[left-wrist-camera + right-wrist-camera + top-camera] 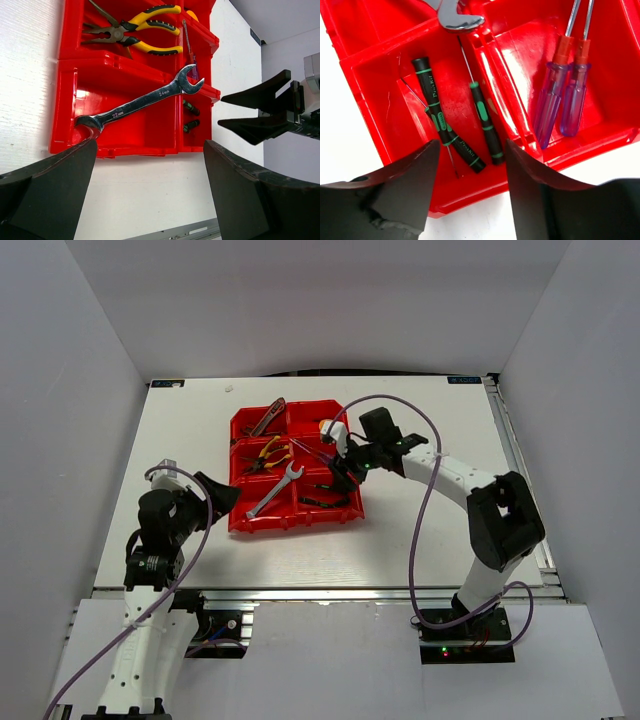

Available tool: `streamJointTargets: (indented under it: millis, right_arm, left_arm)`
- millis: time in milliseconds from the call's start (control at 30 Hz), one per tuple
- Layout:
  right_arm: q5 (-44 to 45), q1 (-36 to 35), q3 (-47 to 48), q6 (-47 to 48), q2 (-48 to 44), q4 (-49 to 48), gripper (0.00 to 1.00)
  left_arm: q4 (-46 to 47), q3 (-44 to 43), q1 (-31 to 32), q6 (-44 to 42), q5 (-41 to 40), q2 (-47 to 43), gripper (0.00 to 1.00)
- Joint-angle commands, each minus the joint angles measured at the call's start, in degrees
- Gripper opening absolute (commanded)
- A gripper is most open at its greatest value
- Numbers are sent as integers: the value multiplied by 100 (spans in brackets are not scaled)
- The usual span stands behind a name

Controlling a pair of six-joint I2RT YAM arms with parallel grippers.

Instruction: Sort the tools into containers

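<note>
The red bins (240,521) stand mid-table as a 2-by-3 block. A red-black utility knife lies in the far left bin and yellow pliers (268,453) in the middle left one. The silver wrench (275,490) lies slanted across the near left bin, its head on the divider (145,100). Three green-black screwdrivers (485,120) lie in the near right bin. Two purple screwdrivers (547,100) lie in the middle right bin. My right gripper (340,475) hangs open and empty over the near right bin (472,145). My left gripper (222,496) is open and empty, left of the bins (150,146).
A metal rail (330,592) runs along the table's near edge. White walls close in the left, right and back. A purple cable (425,490) loops over the right arm. The right gripper also shows in the left wrist view (255,110).
</note>
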State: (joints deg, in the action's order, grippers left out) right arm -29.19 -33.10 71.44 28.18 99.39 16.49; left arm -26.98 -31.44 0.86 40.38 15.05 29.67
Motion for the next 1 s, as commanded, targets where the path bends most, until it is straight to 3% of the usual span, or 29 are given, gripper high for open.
streamJointTargets:
  millis: [0,33,67,100,367,567,767,967]
  right_arm:
    - [19,-65,19,82,-157,3,63]
    - [19,-56,54,99,-192,38,71]
    - [10,-56,80,160,-227,117,85]
    - [45,-56,115,187,-332,178,89]
    - [379,251,660,907,-1123,1241,89]
    - [-348,1339,1012,83,-1388,1234,89]
    - [-815,1816,1522,-313,-1334,1524,89]
    - [-97,1895,820,-1034,-1879,638,89]
  left_arm:
    - [-62,-125,-34,-74,-81,-14,98]
    - [-70,-125,-34,-83,-72,-14,98]
    - [-70,-169,-34,-83,-81,-14,98]
    - [-88,-195,-34,-100,-72,-31,98]
    - [-105,-714,-34,-294,253,47,98]
    - [-97,-1206,-34,-434,534,258,98]
    - [-44,-1567,-34,-487,683,364,98]
    - [-44,-1813,-34,-505,763,346,98]
